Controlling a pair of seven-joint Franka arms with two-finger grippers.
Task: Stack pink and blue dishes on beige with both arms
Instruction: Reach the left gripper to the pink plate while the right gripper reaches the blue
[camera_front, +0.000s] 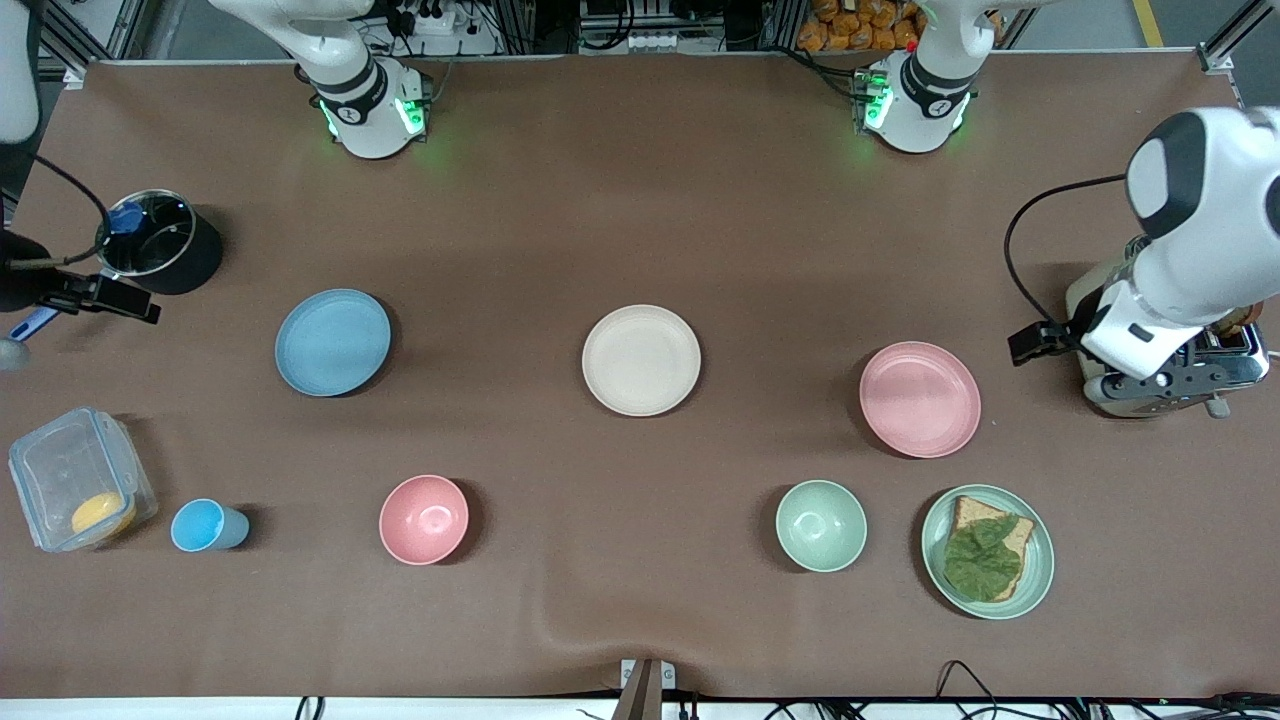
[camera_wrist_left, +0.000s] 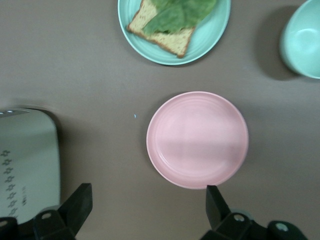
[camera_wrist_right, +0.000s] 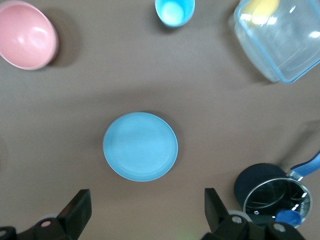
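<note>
Nearest the camera: a pale green plate (camera_front: 1040, 565) carrying a slice of toast (camera_front: 965, 518) under a crinkled green leaf (camera_front: 985, 558), with a smooth green bowl (camera_front: 821, 525), a glossy pink bowl (camera_front: 424, 519) and a small blue cup (camera_front: 205, 526) in the same row. At the right arm's end of that row, a clear lidded plastic box (camera_front: 75, 470) with something round and yellow (camera_front: 102, 514) inside.

Farther from the camera, three flat, round, matte plates with low rims, well apart on the brown cloth-covered counter (camera_front: 640, 200): blue plate (camera_front: 332, 342) toward the right arm's end, beige plate (camera_front: 641, 360) in the middle, pink plate (camera_front: 920, 399) toward the left arm's end. Nothing stacked; all three bare.

Left claw (camera_front: 1035, 342) up in the air, hanging between the pink plate and a shiny metal toaster (camera_front: 1215, 370), fingers (camera_wrist_left: 75, 205) spread wide apart and holding nothing. Right claw (camera_front: 100, 297) raised at the counter's edge beside a dark pot (camera_front: 185, 255) with a glass lid (camera_front: 145, 235), fingers (camera_wrist_right: 77, 212) likewise spread wide apart and empty; blue plate seen below its wrist camera.
</note>
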